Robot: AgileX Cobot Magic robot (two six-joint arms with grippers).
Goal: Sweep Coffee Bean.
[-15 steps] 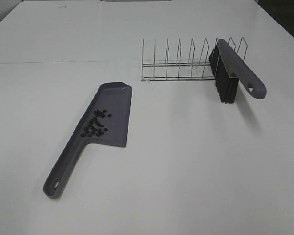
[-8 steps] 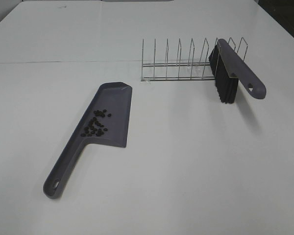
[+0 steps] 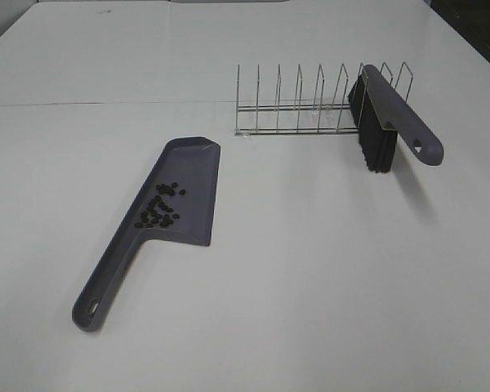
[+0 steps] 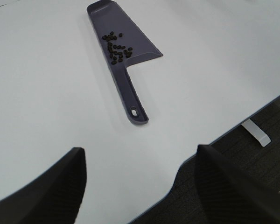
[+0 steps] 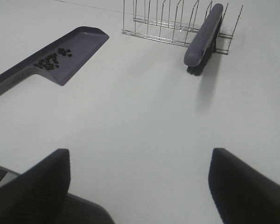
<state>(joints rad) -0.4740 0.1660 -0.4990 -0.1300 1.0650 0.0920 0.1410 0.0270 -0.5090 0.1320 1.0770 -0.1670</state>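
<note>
The grey dustpan (image 3: 170,196) lies flat on the white table, handle toward the front left. Several dark coffee beans (image 3: 159,206) sit in its pan; they also show in the left wrist view (image 4: 116,48) and the right wrist view (image 5: 52,59). The grey brush (image 3: 392,118) with black bristles leans in the right end of the wire rack (image 3: 298,106). My left gripper (image 4: 140,175) is open and empty near the table's front edge, well away from the dustpan (image 4: 123,51). My right gripper (image 5: 140,179) is open and empty, far from the brush (image 5: 203,37). Neither gripper appears in the exterior view.
The white table (image 3: 310,269) has a seam line across the back. In the left wrist view the table's front edge (image 4: 186,161) and dark floor with a white leg foot (image 4: 255,132) show. The rack's remaining slots stand unfilled.
</note>
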